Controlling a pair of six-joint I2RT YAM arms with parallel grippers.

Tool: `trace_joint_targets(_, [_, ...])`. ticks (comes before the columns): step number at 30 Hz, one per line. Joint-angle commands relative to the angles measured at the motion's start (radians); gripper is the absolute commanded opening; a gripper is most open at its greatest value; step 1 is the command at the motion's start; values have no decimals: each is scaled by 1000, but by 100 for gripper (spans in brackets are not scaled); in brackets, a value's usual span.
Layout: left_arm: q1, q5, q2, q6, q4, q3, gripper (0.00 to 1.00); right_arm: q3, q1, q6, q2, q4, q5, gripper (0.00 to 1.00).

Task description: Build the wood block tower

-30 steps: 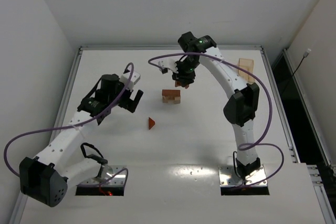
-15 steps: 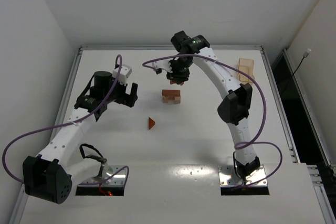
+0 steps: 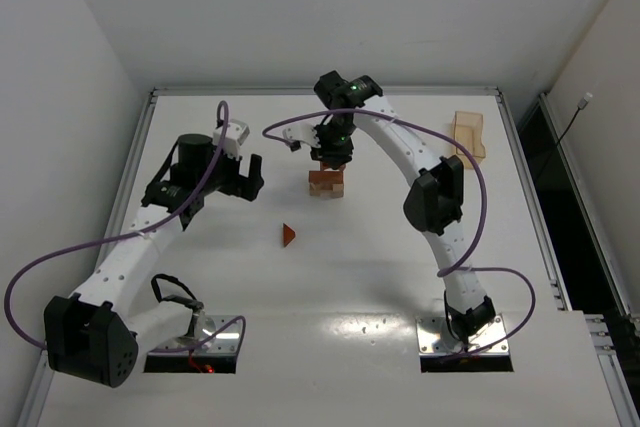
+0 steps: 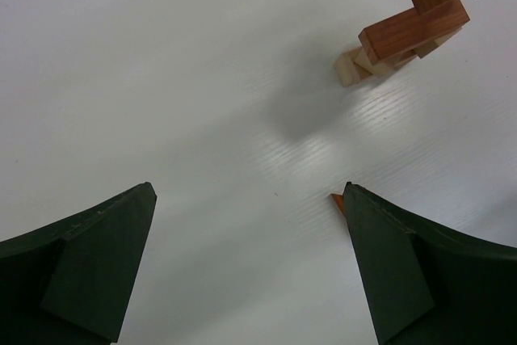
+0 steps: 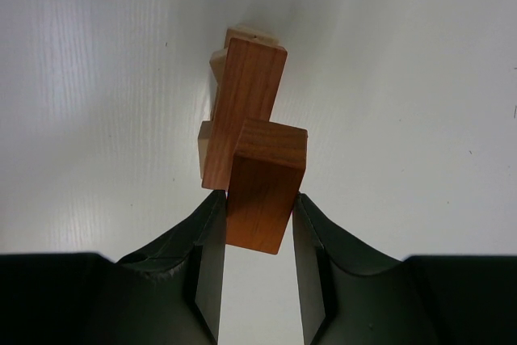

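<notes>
right gripper (image 5: 257,196) clamped on a reddish-brown block (image 5: 262,179) at the top of the wood block tower (image 5: 242,94), left gripper (image 4: 248,191) wide open above the table (image 4: 161,54), triangular block (image 3: 288,236) nearby

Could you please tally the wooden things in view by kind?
Stack of tan and reddish-brown wooden blocks: 1
Reddish-brown rectangular wooden block in the right gripper: 1
Loose reddish-brown triangular wooden block: 1
Flat light-tan wooden tray: 1
Total: 4
</notes>
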Motion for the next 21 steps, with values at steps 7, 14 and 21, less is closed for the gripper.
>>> trace_joint_targets(7, [12, 28, 11, -30, 53, -11, 100, 56, 9, -2, 0, -51, -8, 0])
trace_joint_targets(14, [12, 28, 11, -30, 53, -11, 100, 47, 29, 7, 0, -51, -8, 0])
trace_joint_targets(21, [12, 28, 30, -30, 53, -11, 100, 29, 47, 7, 0, -61, -8, 1])
